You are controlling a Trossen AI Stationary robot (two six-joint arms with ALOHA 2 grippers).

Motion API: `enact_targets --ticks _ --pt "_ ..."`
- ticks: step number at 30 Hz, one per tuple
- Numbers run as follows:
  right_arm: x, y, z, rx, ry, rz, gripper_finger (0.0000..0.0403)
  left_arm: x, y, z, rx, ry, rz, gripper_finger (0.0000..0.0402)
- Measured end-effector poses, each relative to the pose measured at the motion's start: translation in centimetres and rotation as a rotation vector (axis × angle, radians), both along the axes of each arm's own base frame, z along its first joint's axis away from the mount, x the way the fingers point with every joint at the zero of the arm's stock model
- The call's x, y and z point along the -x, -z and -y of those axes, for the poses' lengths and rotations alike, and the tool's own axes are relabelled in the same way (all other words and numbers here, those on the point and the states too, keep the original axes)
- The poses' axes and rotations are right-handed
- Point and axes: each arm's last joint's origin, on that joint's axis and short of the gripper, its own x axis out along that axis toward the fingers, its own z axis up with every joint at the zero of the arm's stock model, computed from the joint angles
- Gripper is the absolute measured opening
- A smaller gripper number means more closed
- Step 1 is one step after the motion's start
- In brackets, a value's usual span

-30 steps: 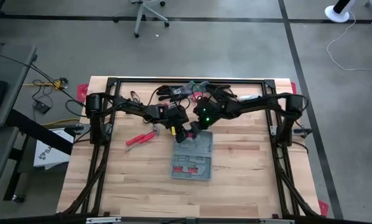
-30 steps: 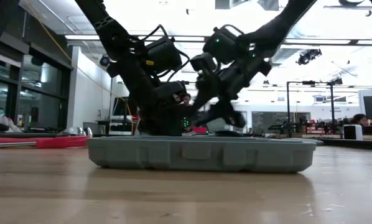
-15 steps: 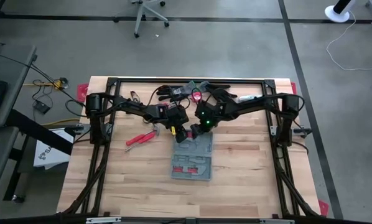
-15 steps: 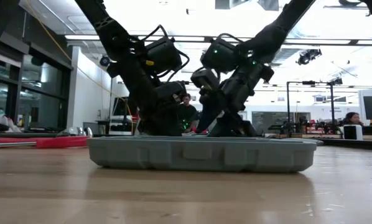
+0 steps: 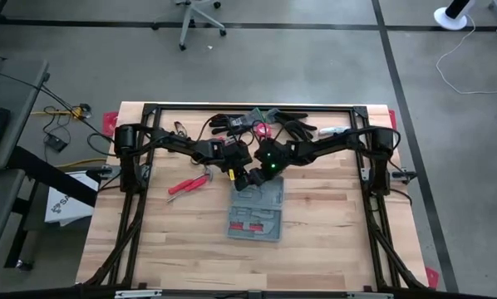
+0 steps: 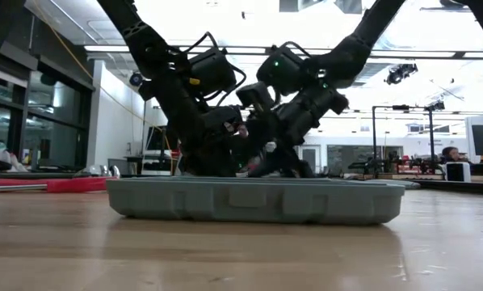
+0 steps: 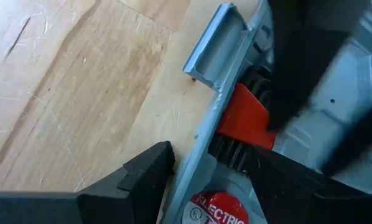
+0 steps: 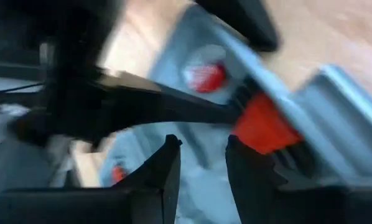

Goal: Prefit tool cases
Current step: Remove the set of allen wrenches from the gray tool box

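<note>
1. The tool case [image 5: 256,209] lies open and flat on the wooden table [image 5: 332,241], near the table's middle. In the low view the grey-blue case shell [image 6: 254,200] fills the foreground, resting directly on the tabletop.
2. The near half of the case shows a moulded grey interior holding red-handled tools [image 5: 253,225].
3. The left gripper [image 5: 242,176] sits at the far edge of the case. Its fingers [image 7: 136,174] are about half open and straddle the case's rim, one outside over bare wood and the other inside over the moulded tray. The rim is not clamped.
4. In the left wrist view a red tool part [image 7: 247,118] and a round red label [image 7: 214,208] lie inside the case, just beside the rim.
5. The right gripper [image 5: 257,172] is just beside the left one, over the same far edge of the case. Its fingers [image 8: 163,171] stand partly apart with a narrow gap; whether they hold anything cannot be told.
6. Red-handled tools [image 5: 189,183] lie on the table well to the left of the case.
7. Black cables and assorted items [image 5: 240,121] lie along the far table edge.
</note>
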Motion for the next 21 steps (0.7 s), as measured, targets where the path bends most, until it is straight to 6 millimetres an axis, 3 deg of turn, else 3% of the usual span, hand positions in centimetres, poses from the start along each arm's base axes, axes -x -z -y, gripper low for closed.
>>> enact_targets --ticks 7,16,21 --pt "0.7 -0.4 0.7 0.014 0.013 -0.038 0.0117 0.0 -0.1 0.0 0.011 0.0 0.004 0.0209" --pt "1.1 -1.5 0.9 0.028 0.013 -0.032 0.0117 1.5 -5.1 -0.4 -0.015 0.015 0.067 0.0186" --pt "1.3 -1.5 0.8 0.03 0.004 -0.056 0.0117 2.7 -4.8 -0.3 -0.016 0.042 -0.048 0.0167"
